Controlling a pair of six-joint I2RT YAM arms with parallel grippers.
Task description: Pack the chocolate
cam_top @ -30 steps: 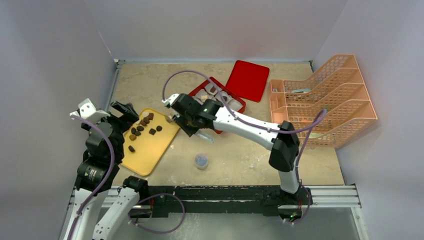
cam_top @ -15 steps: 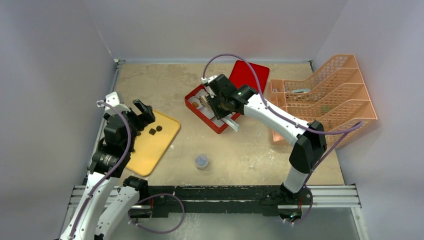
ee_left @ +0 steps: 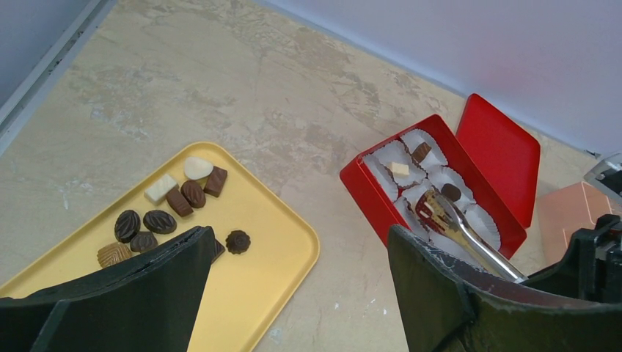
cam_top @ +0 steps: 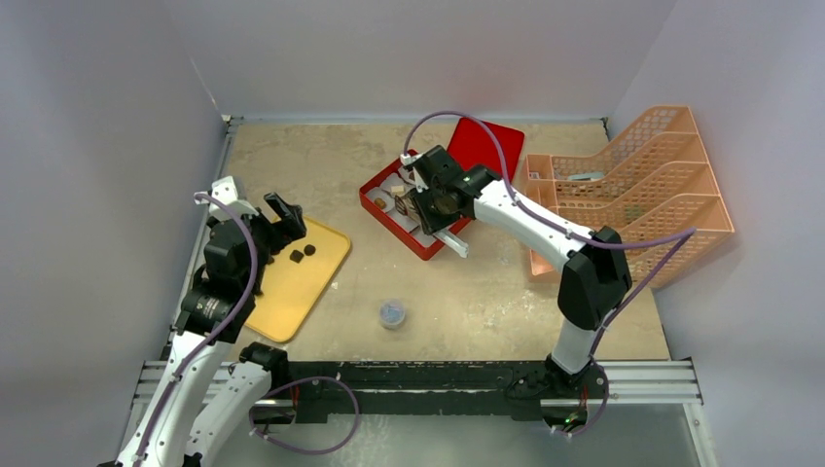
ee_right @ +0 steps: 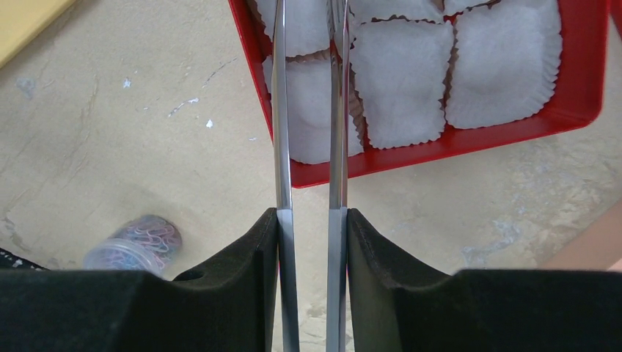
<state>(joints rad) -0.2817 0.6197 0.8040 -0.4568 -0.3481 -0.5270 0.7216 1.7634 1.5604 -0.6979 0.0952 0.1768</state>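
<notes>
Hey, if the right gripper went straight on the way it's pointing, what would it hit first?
The tongs in the right gripper would likely touch the paper cups in the red box first; depth is unclear.

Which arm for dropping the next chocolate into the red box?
Right. The right gripper holds the tongs, tips over the red box. The left gripper is open, empty, above the yellow tray.

Bright, even, diffuse light from overhead, soft faint shadows just beside the red box (ee_left: pixel 370 204), dull sheen along the metal tongs (ee_right: pixel 336 110) above the box, paper-clip tub (ee_right: pixel 136 242) left of the box slightly blurred, top view mildly grainy
</notes>
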